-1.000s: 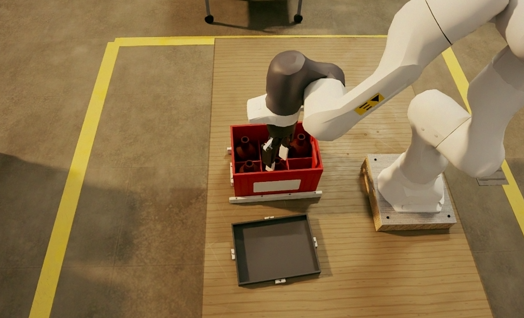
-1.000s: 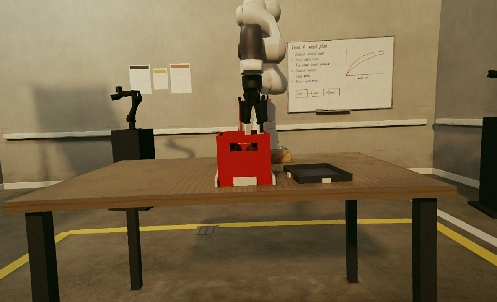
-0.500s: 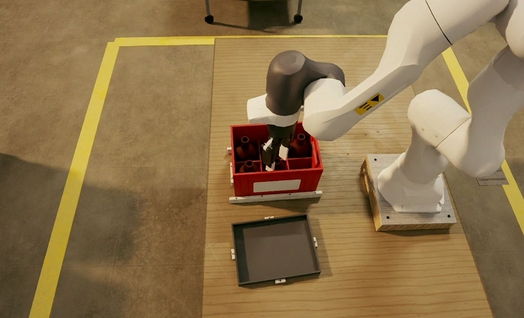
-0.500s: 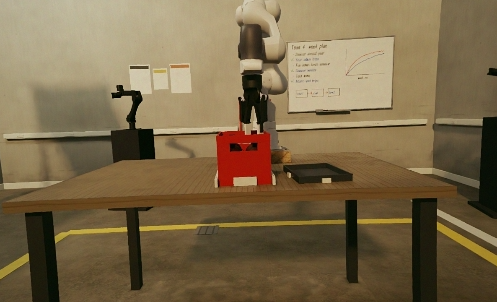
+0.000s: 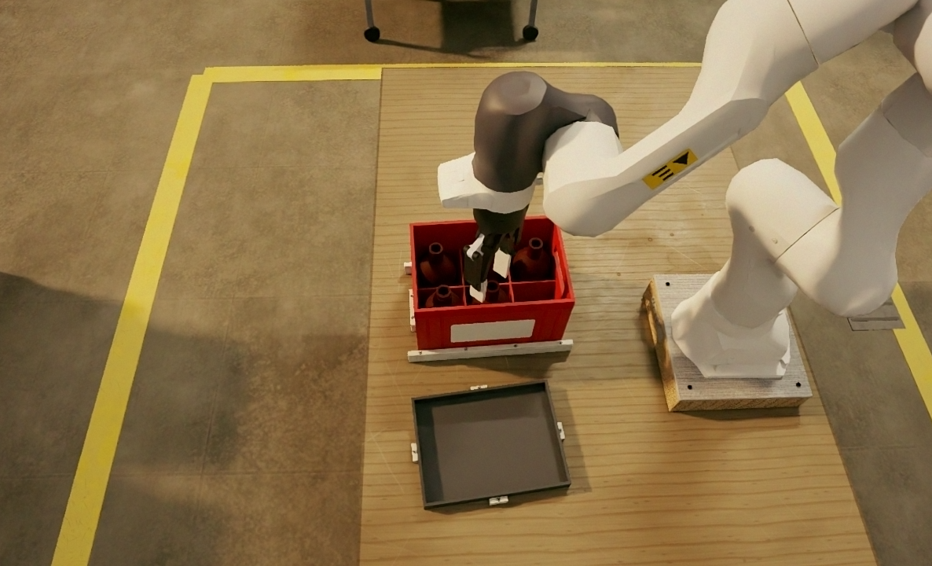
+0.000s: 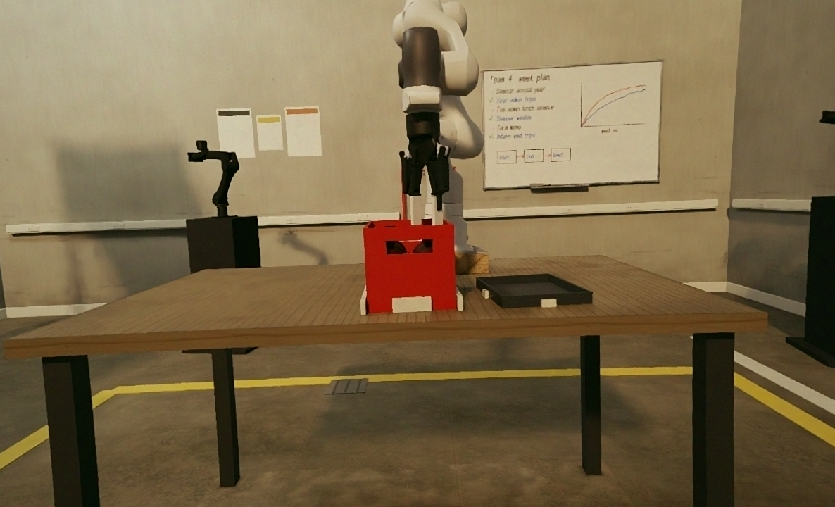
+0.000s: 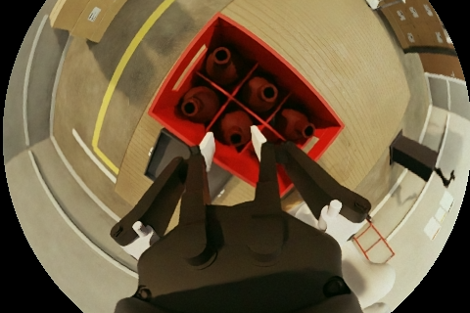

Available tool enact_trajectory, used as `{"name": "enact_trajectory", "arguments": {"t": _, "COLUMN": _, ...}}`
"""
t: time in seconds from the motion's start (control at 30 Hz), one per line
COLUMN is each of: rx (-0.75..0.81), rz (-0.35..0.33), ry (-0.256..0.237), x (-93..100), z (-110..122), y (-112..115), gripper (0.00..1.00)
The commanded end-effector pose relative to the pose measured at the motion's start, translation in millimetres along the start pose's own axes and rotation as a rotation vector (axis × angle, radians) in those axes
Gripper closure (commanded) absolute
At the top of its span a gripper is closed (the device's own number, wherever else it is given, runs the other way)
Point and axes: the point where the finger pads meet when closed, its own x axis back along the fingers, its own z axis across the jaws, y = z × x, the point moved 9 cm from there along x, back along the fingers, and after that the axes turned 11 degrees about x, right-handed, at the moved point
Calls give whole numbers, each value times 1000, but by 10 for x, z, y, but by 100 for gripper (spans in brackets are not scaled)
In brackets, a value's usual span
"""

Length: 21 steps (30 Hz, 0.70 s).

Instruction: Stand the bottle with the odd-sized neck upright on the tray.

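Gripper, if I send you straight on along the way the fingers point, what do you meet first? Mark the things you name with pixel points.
Probably the middle bottle (image 5: 498,295) (image 7: 233,126) of the tray-side row, its neck perhaps passing between the fingers (image 5: 478,290) (image 6: 416,213); depth is unclear.

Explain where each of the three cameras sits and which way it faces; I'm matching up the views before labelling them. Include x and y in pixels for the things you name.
Top: high above the table, looking steeply down on crate (image 5: 492,315) (image 6: 410,271) (image 7: 280,59) and tray (image 5: 423,457) (image 6: 534,300) (image 7: 158,156); the arm, its base and the pincer (image 5: 492,277) (image 6: 425,220) (image 7: 232,137) show.
Exterior: beyond the table edge opposite the arm's base, looking nearly level across it; arm and pincer show.
Wrist: on the arm near the pincer, looking down into the crate; the pincer fills the bottom, part of the arm at lower right.
Shared: top and wrist both show five bottles.
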Motion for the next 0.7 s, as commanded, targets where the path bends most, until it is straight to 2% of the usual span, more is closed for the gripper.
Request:
{"name": "enact_trajectory", "arguments": {"t": 0.0, "rx": -12, "rz": -13, "ry": 11, "x": 47, "z": 21, "y": 36, "gripper": 56}}
{"name": "enact_trajectory", "arguments": {"t": 0.4, "rx": -12, "rz": -13, "ry": 11, "x": 455, "z": 17, "y": 30, "gripper": 56}}
{"name": "enact_trajectory", "arguments": {"t": 0.67, "rx": -12, "rz": -13, "ry": 11, "x": 565, "z": 16, "y": 29, "gripper": 56}}
